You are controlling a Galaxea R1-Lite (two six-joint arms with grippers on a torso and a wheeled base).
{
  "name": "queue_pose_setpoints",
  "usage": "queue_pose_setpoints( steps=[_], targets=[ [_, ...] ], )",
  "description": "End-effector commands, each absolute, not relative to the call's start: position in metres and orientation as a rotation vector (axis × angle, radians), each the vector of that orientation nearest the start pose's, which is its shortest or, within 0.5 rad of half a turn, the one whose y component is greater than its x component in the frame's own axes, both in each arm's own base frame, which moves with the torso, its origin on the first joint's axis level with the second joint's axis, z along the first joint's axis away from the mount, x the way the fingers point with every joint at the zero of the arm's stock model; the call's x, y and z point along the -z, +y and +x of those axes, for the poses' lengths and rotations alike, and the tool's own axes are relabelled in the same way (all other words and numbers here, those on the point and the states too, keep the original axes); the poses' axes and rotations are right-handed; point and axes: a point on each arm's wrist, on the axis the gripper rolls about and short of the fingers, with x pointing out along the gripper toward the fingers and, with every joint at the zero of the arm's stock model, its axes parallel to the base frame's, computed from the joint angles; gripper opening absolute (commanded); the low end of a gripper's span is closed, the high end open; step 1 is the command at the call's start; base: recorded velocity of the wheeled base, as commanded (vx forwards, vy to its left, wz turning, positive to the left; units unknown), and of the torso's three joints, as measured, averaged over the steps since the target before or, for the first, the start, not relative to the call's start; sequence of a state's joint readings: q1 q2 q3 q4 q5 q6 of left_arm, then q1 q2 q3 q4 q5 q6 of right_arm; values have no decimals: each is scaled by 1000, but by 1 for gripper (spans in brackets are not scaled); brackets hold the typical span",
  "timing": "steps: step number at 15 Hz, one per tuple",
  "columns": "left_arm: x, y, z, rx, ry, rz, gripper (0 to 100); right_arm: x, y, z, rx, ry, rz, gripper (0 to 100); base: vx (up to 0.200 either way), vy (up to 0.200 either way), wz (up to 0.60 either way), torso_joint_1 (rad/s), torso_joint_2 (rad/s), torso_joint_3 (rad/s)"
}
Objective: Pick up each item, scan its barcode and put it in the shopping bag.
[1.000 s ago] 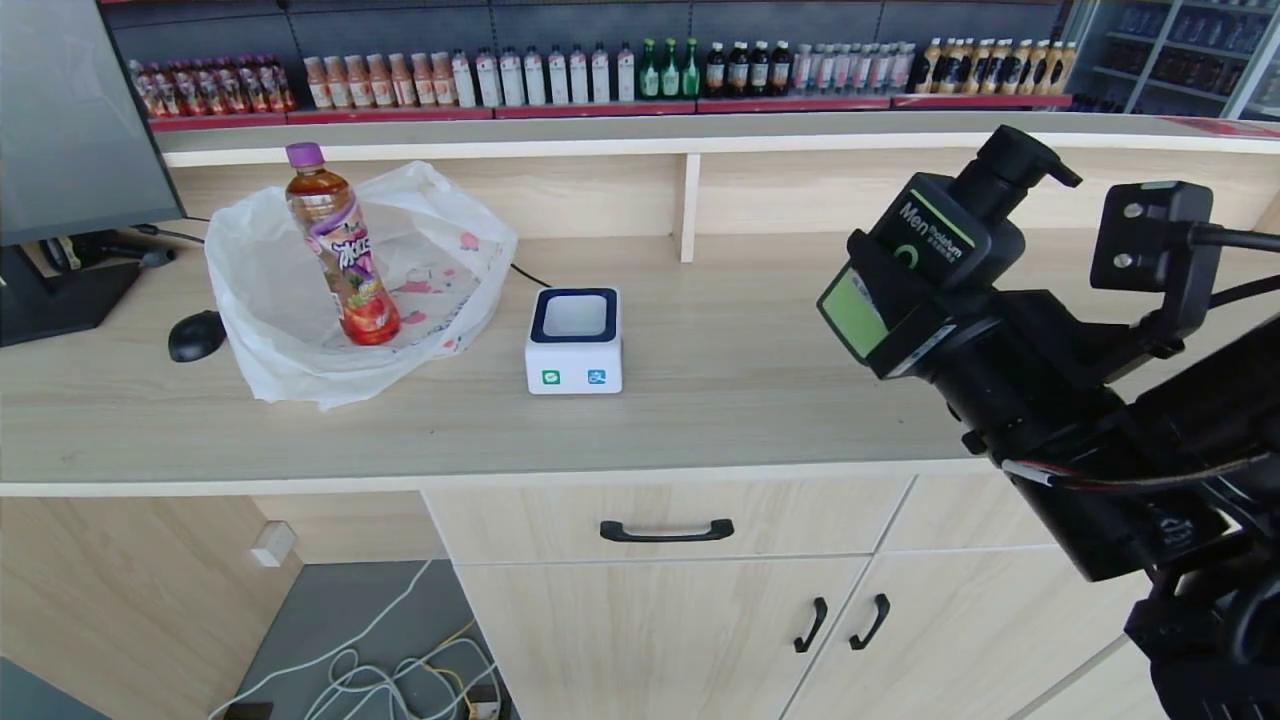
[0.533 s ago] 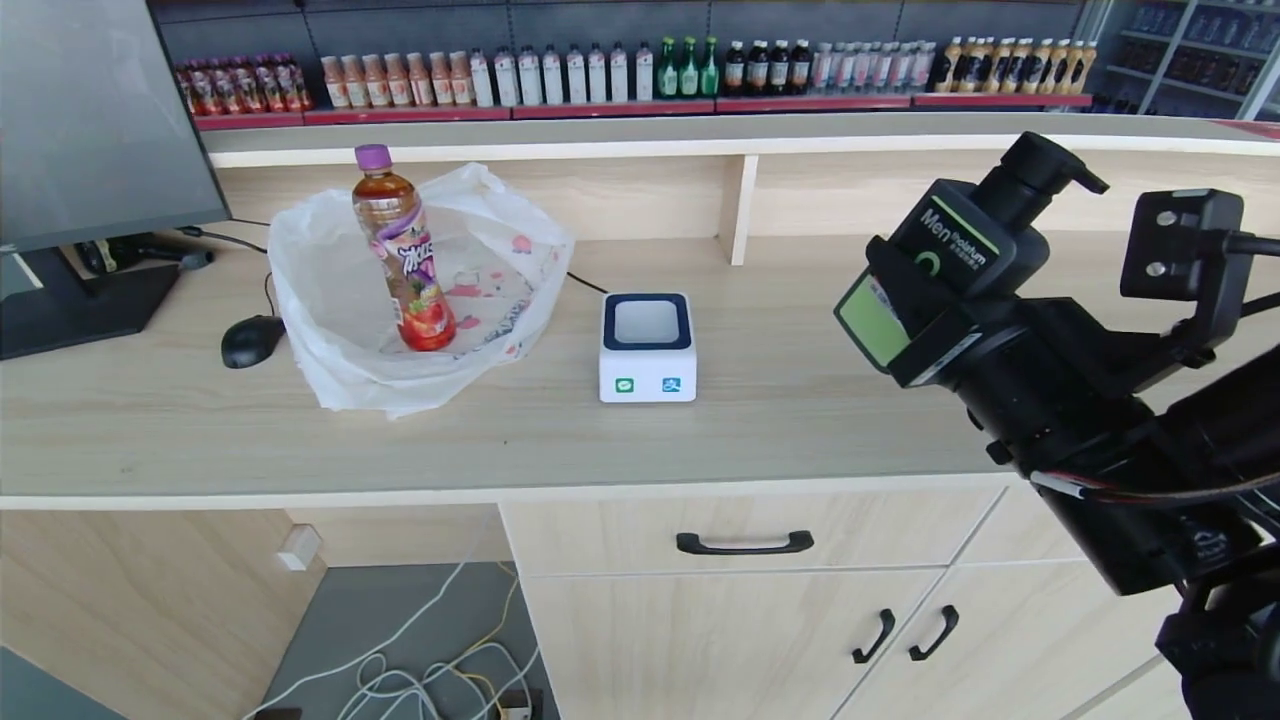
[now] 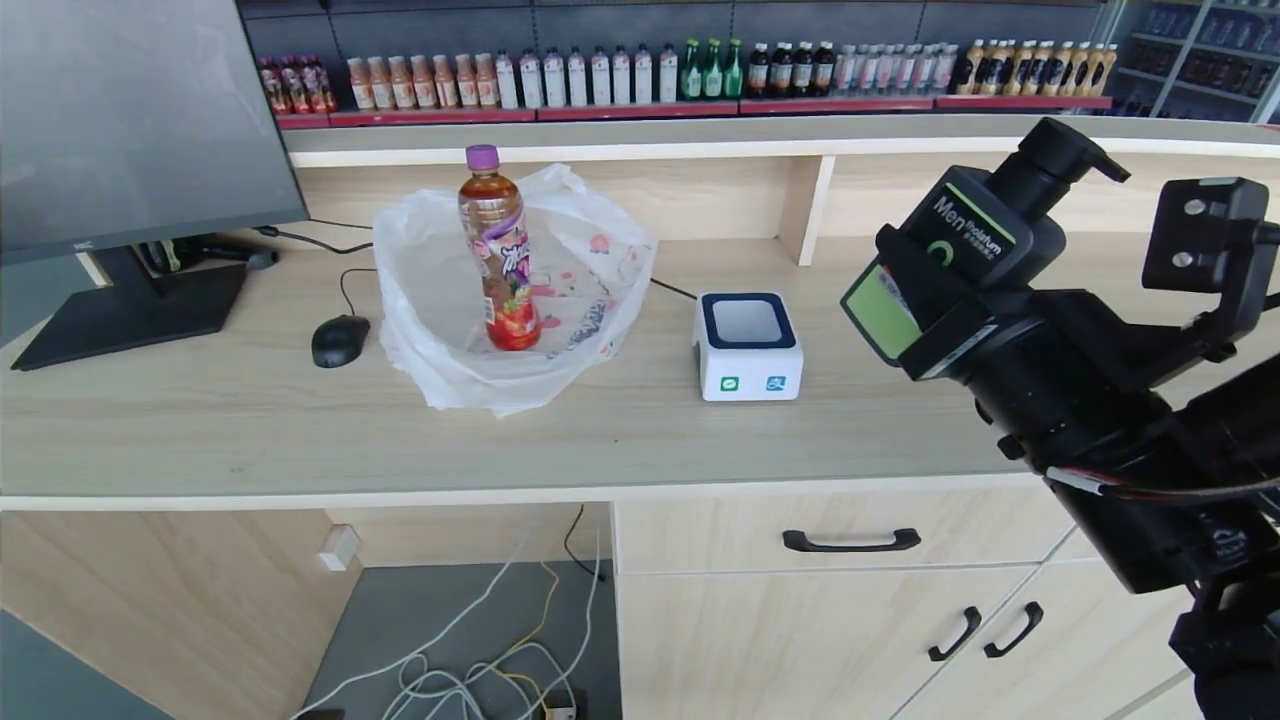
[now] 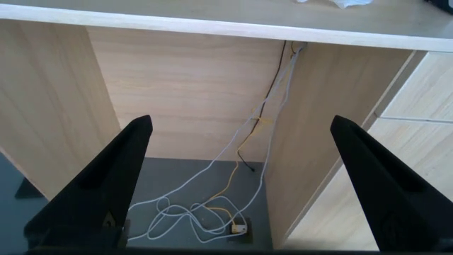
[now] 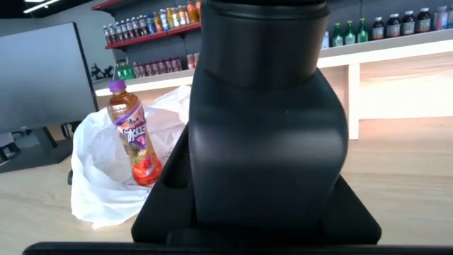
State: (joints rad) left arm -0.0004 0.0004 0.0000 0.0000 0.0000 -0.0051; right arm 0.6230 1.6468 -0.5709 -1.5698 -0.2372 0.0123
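R gripper is clamped on the black pump bottle and holds it tilted in the air off the counter's right end, pump head up and away, green label side facing roughly toward the scanner. Can't tell where the barcode is. The scanner sits mid-counter, window up, just beside the shopping bag, which stands open toward the left w/ its mouth slumped wide. The tea bottle stands upright inside the bag, so item 1 looks done. The pump bottle is picked up but well apart from the scanner, so I'd say scan + bagging are left for it. No other loose goods on the counter that I can see, so prob. the last item. L gripper hangs below the counter's front edge, fingers spread wide w/ nothing between them, cables on the floor beyond. Monitor and mouse are at the left end, not part of the job.
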Motion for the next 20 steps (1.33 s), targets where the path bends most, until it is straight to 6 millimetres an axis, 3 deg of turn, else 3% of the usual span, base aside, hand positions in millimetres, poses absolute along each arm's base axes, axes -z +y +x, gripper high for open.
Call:
queue_pose_setpoints(
  steps=[1,8,11,18,20],
  targets=[
    [-75,0,-23,0,0,-5,100,-230,145,212,-380,-452,220,0,0,200,0,2,2,2],
    [-75,0,-23,0,0,-3,100,-227,144,206,-390,-436,218,0,0,0,0,0,0,0],
    [-75,0,-23,0,0,-3,100,-227,149,202,-414,-419,295,0,0,0,0,0,0,0],
    [-75,0,-23,2,0,-3,100,-249,165,213,-492,-316,551,0,0,0,0,0,0,0],
    [-75,0,-23,0,0,-3,100,-265,172,221,-514,-280,681,0,0,0,0,0,0,0]
  ],
)
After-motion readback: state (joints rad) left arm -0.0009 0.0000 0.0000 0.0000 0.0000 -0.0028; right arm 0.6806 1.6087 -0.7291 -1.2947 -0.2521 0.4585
